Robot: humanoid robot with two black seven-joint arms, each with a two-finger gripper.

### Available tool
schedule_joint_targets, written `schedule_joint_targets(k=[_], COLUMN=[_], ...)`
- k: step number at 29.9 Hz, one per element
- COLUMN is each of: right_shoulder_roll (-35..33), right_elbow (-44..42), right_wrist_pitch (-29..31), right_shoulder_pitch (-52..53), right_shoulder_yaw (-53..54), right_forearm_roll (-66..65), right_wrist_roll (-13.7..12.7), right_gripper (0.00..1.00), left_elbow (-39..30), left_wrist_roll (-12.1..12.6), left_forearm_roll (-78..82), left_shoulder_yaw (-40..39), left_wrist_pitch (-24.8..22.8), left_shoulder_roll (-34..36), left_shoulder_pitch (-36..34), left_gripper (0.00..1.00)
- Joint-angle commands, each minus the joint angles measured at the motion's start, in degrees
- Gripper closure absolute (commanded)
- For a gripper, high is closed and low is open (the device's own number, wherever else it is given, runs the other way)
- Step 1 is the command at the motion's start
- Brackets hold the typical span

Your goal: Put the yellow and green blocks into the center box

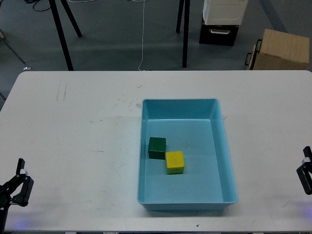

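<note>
A dark green block (157, 147) and a yellow block (175, 162) sit inside the light blue box (227, 151) in the middle of the white table, touching corner to corner. My left gripper (19, 183) is low at the table's front left corner, far from the box, with its fingers apart and empty. My right gripper (306, 175) only just shows at the right edge, small and dark, and nothing is seen in it.
The white table (83, 131) spreads around the box. Beyond its far edge are black stand legs (184, 34), a black and white case (222, 22) and a wooden crate (282, 48) on the floor.
</note>
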Motion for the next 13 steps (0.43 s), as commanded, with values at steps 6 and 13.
schedule_joint_targets(k=[6, 13], right_shoulder_roll=[0.0, 0.0], right_elbow=[0.1, 0.1], right_wrist_pitch=[0.0, 0.0], right_shoulder_pitch=[-0.6, -0.8], right_shoulder_yaw=[0.6, 2.3], right_forearm_roll=[0.0, -0.1], right_wrist_roll=[1.1, 1.0], right_gripper=[0.0, 0.0], left_elbow=[0.0, 0.0], left_wrist_roll=[-0.1, -0.1], left_forearm_roll=[0.0, 0.0], left_shoulder_yaw=[1.4, 3.9], left_wrist_pitch=[0.0, 0.0], left_shoulder_roll=[0.2, 0.0], left_shoulder_pitch=[-0.5, -0.9], left_gripper=[0.0, 0.0])
